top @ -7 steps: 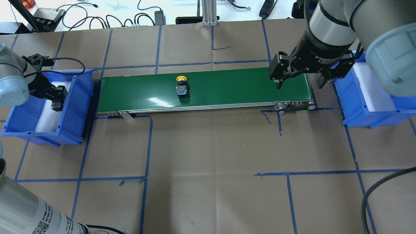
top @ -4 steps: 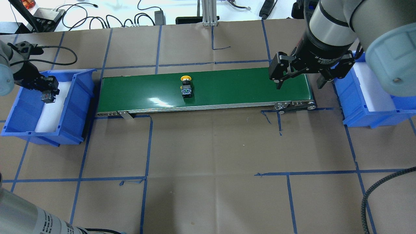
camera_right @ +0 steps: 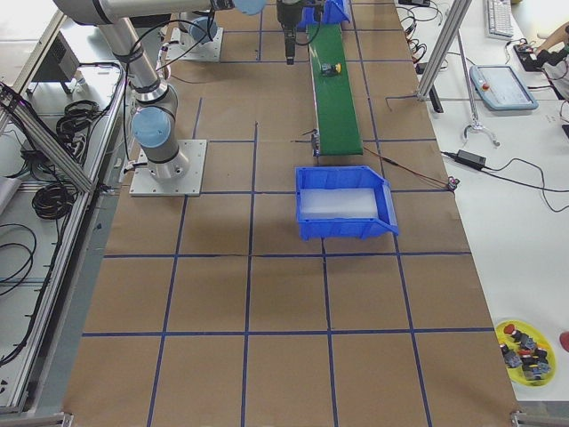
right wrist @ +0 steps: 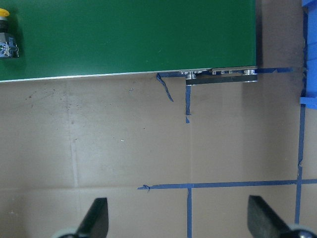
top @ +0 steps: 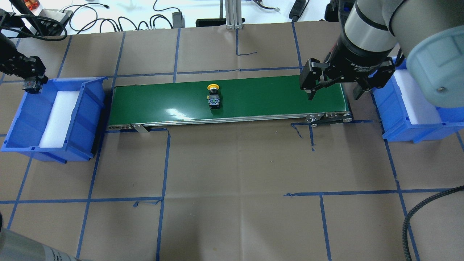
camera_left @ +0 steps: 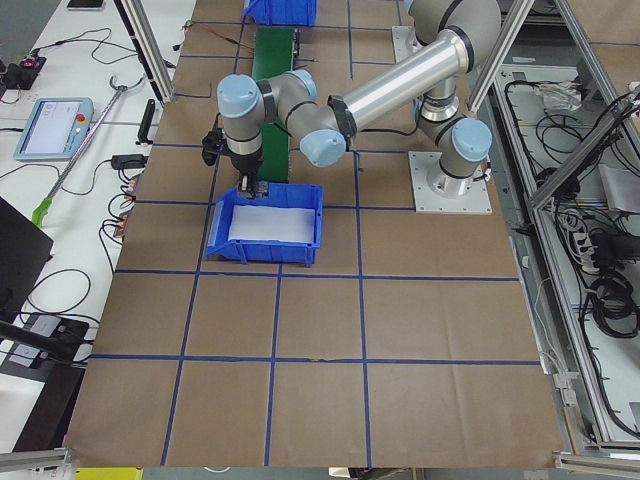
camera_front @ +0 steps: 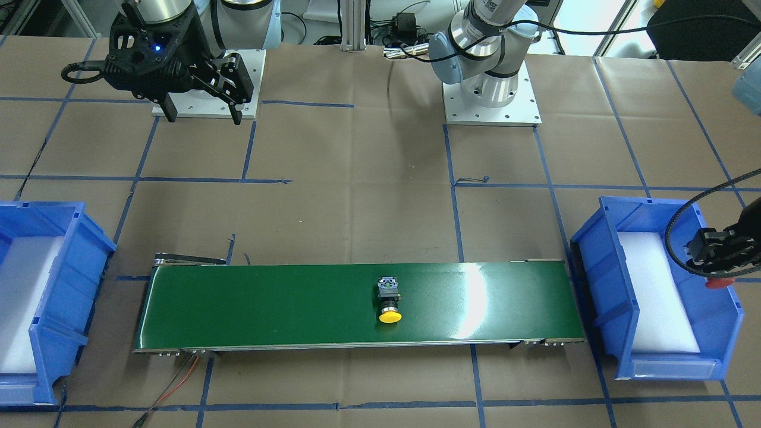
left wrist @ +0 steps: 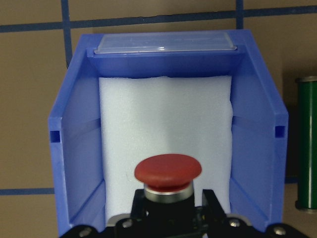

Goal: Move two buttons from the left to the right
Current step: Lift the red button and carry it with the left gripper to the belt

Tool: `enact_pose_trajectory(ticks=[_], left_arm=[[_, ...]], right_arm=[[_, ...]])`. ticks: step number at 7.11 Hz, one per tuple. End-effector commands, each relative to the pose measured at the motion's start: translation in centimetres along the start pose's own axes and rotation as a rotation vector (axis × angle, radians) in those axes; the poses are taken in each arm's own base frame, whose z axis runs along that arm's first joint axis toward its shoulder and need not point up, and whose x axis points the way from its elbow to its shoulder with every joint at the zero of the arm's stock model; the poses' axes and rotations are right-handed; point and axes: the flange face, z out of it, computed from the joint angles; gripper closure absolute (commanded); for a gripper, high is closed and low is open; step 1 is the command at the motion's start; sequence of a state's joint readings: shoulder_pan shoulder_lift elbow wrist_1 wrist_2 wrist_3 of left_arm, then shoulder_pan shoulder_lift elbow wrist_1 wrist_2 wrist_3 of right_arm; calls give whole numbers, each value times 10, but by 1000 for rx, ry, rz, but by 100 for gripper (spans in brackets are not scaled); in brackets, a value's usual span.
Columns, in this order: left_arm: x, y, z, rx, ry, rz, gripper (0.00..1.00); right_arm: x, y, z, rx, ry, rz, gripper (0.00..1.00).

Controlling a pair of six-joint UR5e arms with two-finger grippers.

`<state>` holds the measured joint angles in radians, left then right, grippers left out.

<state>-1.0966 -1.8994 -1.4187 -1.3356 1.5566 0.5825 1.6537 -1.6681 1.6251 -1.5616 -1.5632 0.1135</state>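
Red button (left wrist: 168, 172) sits clamped in left gripper (top: 32, 82) jaws above a blue bin (top: 90, 108); right gripper (top: 333, 93) jaws gape wide

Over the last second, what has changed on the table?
The left gripper, shut on the red button, rose out of the left bin. The yellow button rode the belt a little rightward. The right gripper stayed open at the belt's right end.

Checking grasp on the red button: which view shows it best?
Left wrist: red button fills the foreground, cap unobstructed. Front-facing shows a red sliver under the left gripper; overhead only its body; left side view, tiny.
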Motion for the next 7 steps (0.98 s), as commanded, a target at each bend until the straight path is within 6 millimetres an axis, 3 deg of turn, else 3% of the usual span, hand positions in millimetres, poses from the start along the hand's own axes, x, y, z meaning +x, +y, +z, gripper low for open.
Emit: enact_pose_trajectory(ticks=[1,3,4,7], left_arm=[[106,-27,-18,11,-4,63,100],[189,-36,-13,3,2,25,100],[211,-41,3,-17,9,26,100],[221,-22,66,-51,23,35,100]], right_arm=[[0,0,1,-1,2,0,0],[0,1,-1,1,0,0,0],[0,0,-2,3,0,0,0],[1,1,3,-10,10,-1,0]])
